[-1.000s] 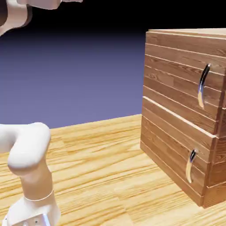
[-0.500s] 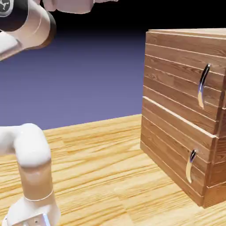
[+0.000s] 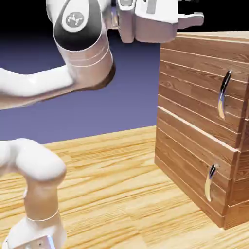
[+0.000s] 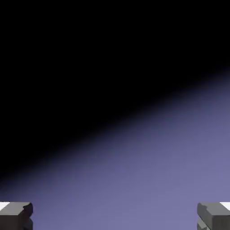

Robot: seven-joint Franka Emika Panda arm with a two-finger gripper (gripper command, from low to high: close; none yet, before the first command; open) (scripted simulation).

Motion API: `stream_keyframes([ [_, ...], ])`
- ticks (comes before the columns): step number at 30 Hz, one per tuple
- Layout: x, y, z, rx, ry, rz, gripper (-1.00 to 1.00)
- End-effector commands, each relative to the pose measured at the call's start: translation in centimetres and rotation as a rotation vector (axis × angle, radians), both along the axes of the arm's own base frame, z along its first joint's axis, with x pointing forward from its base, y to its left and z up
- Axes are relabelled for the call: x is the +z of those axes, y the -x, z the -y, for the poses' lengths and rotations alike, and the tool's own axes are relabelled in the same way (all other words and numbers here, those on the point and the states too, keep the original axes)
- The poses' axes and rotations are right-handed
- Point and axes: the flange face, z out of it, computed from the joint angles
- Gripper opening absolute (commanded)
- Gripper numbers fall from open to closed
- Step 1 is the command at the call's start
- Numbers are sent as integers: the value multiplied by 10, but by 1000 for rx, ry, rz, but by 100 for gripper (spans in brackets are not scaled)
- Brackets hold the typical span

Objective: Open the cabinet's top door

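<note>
A plain blue-violet backdrop, fading to black above, is all we see between the jaws in the hand view. The gripper (image 4: 115, 215) stands released, its two grey fingertips (image 4: 15, 214) far apart at the picture's bottom corners with nothing between them. In the exterior view the white robot arm's hand (image 3: 155, 22) sits high at the top edge, just beside the upper left corner of the large boxy cabinet of horizontal brown wood planks (image 3: 194, 141), which rests on the light wooden bench (image 3: 121, 194). We find the top door (image 3: 199, 82), the taller plank panel, shut, with its long curved silver-black handle (image 3: 223, 95) below and to the right of the hand, well apart from the jaws.
</note>
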Motion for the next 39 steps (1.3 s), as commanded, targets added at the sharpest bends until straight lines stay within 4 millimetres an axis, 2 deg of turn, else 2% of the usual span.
stream_keyframes([
  [1,-6,-9,0,9,11,2,0],
  [6,-37,-55,-7,66,71,6,0],
  [12,-80,-108,-25,157,151,0,0],
  [21,-156,-176,-67,335,284,-33,0],
  [29,-231,-222,-110,523,413,-92,0],
  [30,-238,-225,-113,539,424,-99,0],
  [31,-238,-225,-113,539,424,-99,-100],
  [32,-238,-225,-113,539,424,-99,-100],
  [39,-238,-179,-129,439,417,-120,-100],
])
